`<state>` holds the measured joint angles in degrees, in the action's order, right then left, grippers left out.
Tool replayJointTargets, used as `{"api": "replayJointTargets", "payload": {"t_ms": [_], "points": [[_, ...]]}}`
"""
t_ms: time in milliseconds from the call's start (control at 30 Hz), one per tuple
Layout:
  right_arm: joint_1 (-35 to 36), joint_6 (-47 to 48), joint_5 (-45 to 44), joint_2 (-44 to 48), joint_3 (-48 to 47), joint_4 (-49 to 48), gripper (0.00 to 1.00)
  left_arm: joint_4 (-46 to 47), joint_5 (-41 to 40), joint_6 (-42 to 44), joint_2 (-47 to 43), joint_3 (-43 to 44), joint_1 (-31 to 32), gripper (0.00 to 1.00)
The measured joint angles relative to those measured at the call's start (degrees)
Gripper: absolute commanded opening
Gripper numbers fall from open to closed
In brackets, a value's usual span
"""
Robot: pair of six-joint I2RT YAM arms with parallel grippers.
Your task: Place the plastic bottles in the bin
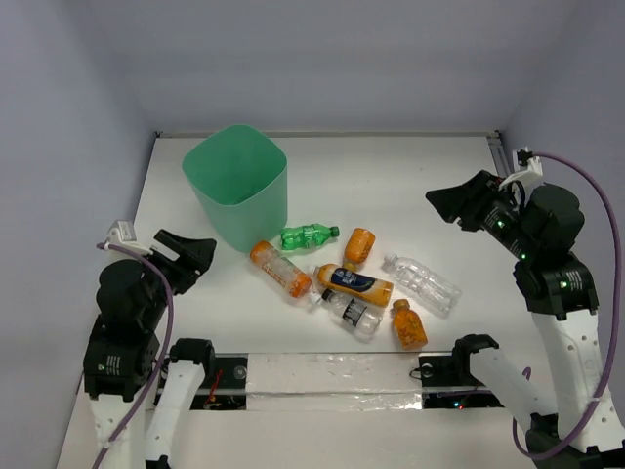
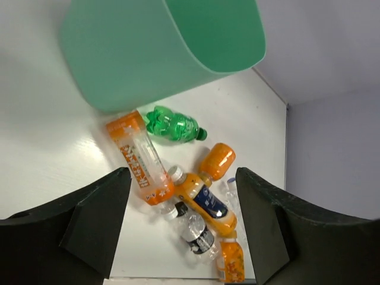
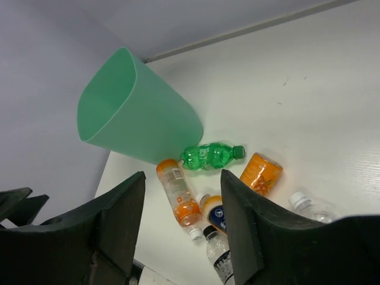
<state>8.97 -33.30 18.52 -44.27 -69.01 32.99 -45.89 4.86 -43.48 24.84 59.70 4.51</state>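
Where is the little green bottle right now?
In the top view the green bottle lies on its side just right of the mint-green bin, with the long orange bottle just in front of it.

White table [image 1: 439,205] with upright mint-green bin [image 1: 244,210] and seven plastic bottles [image 1: 354,283] clustered just beside it

This is a robotics lab test cell: a bare white worktop [image 1: 449,195] is boxed in on three sides by plain pale walls [image 1: 342,59], with a left arm [image 1: 122,332] and a right arm [image 1: 557,283] bolted at its near edge. A purple cable [image 1: 612,244] loops off the right arm, and a strip of shiny tape [image 1: 332,369] runs between the bases. Loose plastic bottles [image 1: 354,283] lie beside a mint-green bin [image 1: 244,210].
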Motion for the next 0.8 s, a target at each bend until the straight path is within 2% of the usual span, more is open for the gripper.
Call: {"api": "replayJointTargets", "payload": {"t_ms": [33, 133, 167, 233, 267, 333, 367, 467, 667, 800], "points": [[0.00, 0.04, 0.00, 0.04, 0.15, 0.02, 0.54, -0.26, 0.68, -0.33, -0.20, -0.87, 0.00, 0.67], [0.02, 0.15, 0.09, 0.17, 0.50, 0.02, 0.31, -0.72, 2.45, -1.07, -0.81, -3.58, 0.00, 0.60], [0.04, 0.22, 0.13, 0.17, 0.50, 0.09, 0.15, -0.85, 2.97, -1.38, -0.90, -4.17, 0.00, 0.51], [0.04, 0.24, 0.07, 0.17, 0.50, 0.15, 0.05, -0.55, 4.46, -1.92, -1.01, -5.44, 0.00, 0.44], [0.04, 0.20, -0.04, 0.17, 0.50, 0.39, 0.00, -0.26, 5.16, -2.14, -1.09, -6.14, 0.00, 0.36], [0.04, 0.52, -0.15, 0.15, 0.50, 1.18, 0.00, 0.50, 6.73, -2.86, -1.44, -8.04, 0.00, 0.25], [0.04, 0.55, -0.22, 0.13, 0.50, 1.62, 0.00, 0.85, 7.61, -3.19, -1.55, -9.22, 0.00, 0.16], [0.04, 1.03, -0.31, -0.24, 0.72, 3.13, 0.00, 1.86, 10.49, -4.66, -2.14, -13.68, 0.00, 0.00], [0.04, 2.67, -1.36, -0.28, 4.33, 7.23, 0.00, 5.66, 15.41, -9.16, -4.63, -25.05, 0.00, 0.00], [0.15, 3.10, -1.60, 0.42, 10.08, 9.42, 0.00, 6.60, 15.93, -10.97, -4.52, -30.14, 0.04, 0.00]]}}
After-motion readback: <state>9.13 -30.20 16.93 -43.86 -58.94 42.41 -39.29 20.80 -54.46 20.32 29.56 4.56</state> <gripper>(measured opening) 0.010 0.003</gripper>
